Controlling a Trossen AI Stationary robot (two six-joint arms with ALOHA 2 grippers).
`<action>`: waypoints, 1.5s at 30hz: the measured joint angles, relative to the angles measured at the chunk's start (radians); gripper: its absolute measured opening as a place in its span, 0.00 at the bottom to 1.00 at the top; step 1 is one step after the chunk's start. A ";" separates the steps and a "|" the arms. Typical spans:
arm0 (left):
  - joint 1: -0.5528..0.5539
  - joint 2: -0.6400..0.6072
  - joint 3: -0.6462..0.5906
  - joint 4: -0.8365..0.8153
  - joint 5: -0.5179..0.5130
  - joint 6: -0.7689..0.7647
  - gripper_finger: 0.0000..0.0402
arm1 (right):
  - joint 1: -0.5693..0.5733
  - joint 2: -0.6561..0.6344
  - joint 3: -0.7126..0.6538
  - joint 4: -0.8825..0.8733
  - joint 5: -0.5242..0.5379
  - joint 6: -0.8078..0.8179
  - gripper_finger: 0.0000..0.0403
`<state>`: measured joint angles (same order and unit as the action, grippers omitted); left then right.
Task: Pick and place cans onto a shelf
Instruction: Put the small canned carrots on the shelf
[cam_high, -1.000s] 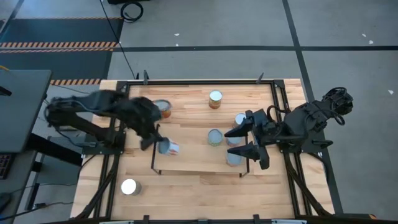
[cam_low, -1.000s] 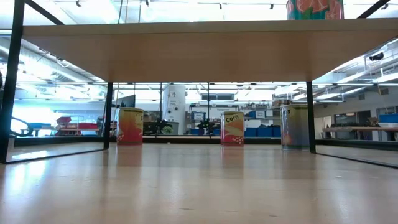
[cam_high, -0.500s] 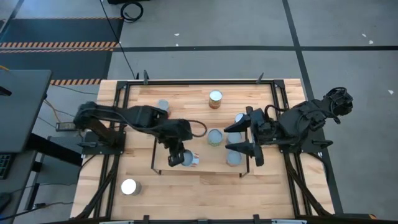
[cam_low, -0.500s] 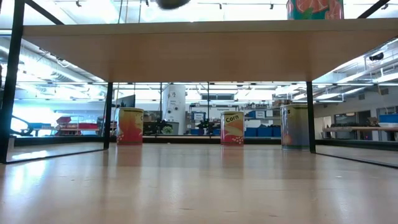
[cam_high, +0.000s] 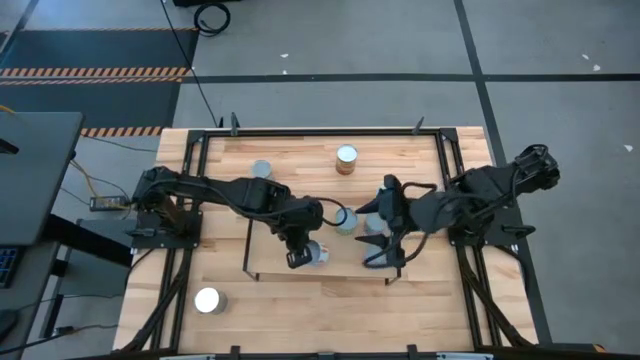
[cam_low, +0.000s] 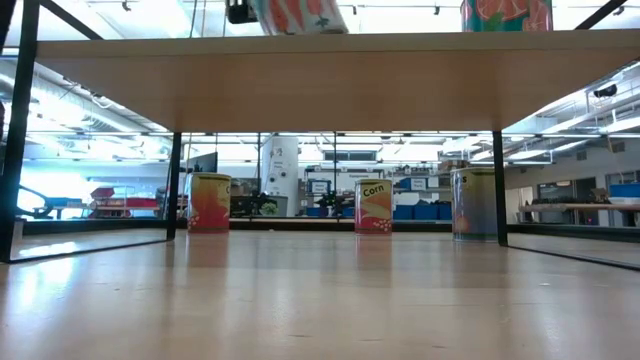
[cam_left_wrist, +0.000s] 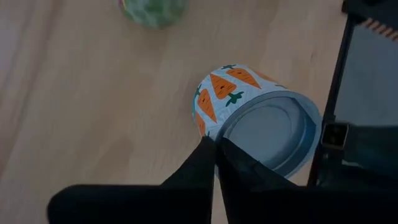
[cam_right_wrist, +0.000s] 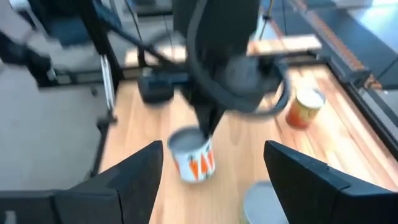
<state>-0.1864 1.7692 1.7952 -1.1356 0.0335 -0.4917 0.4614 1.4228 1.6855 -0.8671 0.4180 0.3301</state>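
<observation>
My left gripper (cam_high: 298, 256) is shut on a carrot-labelled can (cam_left_wrist: 249, 118) and holds it over the light-wood shelf (cam_high: 330, 270), left of the shelf's middle. In the low view the can (cam_low: 300, 14) is tilted at the shelf's top. Whether it touches the board I cannot tell. My right gripper (cam_high: 378, 228) stands open over the shelf's right part, its fingers on either side of cans there and touching nothing. It faces the carrot can (cam_right_wrist: 194, 157). Another can (cam_low: 505, 14) stands upright on the shelf's right end. My left gripper pinches the carrot can's raised rim (cam_left_wrist: 217, 138) at the edge of its silvery end, between its two shut fingers. The fingers slant down from the table's left side. The can hangs tilted, its silvery end turned up toward the gripper and its labelled side lower.
Loose cans stand on the table: one at the far middle (cam_high: 347, 158), one at the far left (cam_high: 262, 169), one at the near left (cam_high: 208, 300). A can (cam_high: 345, 220) stands by the shelf's far edge. The shelf's black end frames (cam_high: 247, 245) rise at its short ends.
My left gripper has carried the carrot can from the shelf's left end toward the table's right and near edge, and has sunk toward the board. My right gripper has shifted a little toward the table's left, sunk and rolled, and has stayed open.
</observation>
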 joint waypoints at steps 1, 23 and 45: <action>0.000 0.000 0.000 0.012 -0.009 0.000 0.06 | 0.002 0.002 0.000 -0.024 -0.004 0.000 0.71; 0.041 -0.114 0.086 0.082 -0.194 0.066 0.43 | 0.014 0.001 -0.001 -0.081 -0.019 -0.030 0.71; -0.125 -0.524 0.080 -0.180 -0.563 -0.044 0.32 | -0.039 0.329 0.060 0.431 -0.055 -0.104 0.46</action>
<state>-0.3113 1.2454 1.8748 -1.3152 -0.5300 -0.5360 0.4228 1.7519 1.7451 -0.4361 0.3626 0.2264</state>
